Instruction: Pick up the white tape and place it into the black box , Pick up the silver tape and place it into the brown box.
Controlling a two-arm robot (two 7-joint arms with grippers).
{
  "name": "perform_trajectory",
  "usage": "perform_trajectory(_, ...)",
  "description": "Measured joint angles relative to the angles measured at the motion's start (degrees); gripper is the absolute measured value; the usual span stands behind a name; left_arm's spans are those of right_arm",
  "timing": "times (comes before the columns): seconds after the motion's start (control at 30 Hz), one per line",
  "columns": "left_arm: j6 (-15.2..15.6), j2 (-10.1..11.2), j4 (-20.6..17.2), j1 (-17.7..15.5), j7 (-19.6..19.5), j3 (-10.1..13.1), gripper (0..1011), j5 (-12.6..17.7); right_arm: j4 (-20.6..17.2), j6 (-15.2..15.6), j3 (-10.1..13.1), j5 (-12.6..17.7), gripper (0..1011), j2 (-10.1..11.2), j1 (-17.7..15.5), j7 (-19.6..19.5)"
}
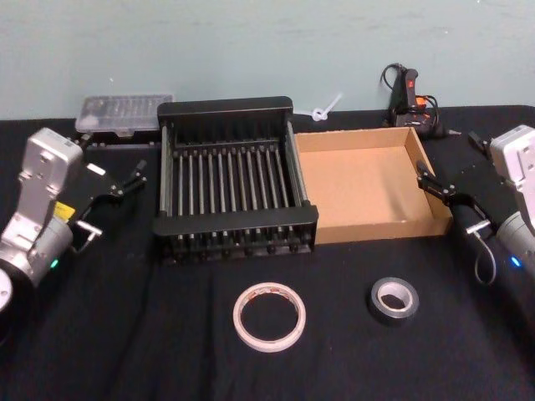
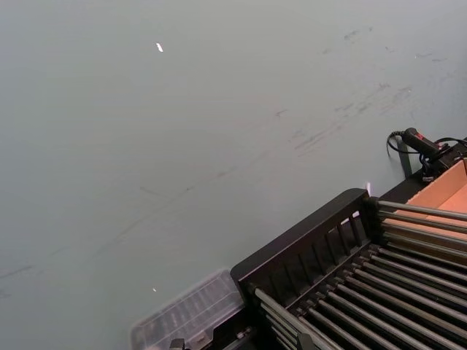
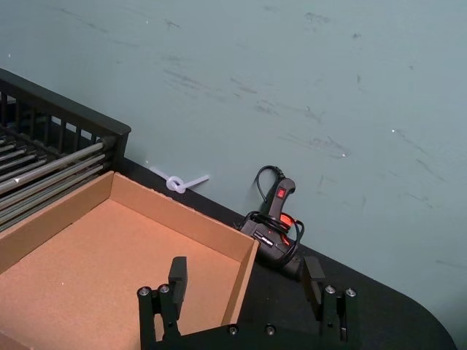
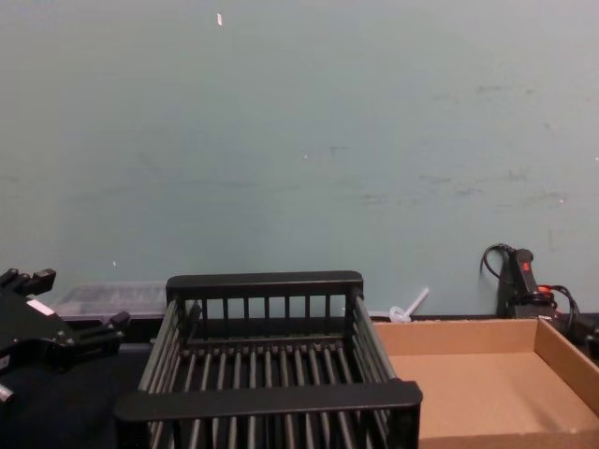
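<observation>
1. The white tape (image 1: 269,317) is lying flat near the front edge of the desk (image 1: 125,334), in front of the black box (image 1: 234,179). The silver tape (image 1: 394,301) is lying flat to its right, well apart from it, in front of the brown box (image 1: 368,185).
2. Both boxes are sitting side by side toward the back of the desk, touching or nearly so, and both are holding nothing.
3. The white ring is looking light and thin-walled, so it will likely flex a little under a squeeze. Pinching across one wall, one finger inside the hole and one outside, seems the safest hold.
4. The silver roll is looking thicker, stiffer and somewhat heavier. Its wall or full width should both be offering a firm, non-slippery grip.
5. The left gripper (image 1: 134,178) is hovering near the left edge of the desk, beside the black box, its fingers spread apart and holding nothing.
6. The right gripper (image 3: 246,281) is hanging at the right wall of the brown box, jaws standing wide and empty.
7. The head view is showing both tapes. The chest view is giving the boxes from the side, with the crate's slats and the cardboard's low walls.
</observation>
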Motion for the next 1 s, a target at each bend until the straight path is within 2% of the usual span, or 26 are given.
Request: perform_trajectory(1.0, 0.00, 0.00, 0.00, 0.00, 0.00, 0.00, 1001, 0.00, 0.00, 0.00, 0.00, 0.00, 1000, 0.00, 0.00, 0.00)
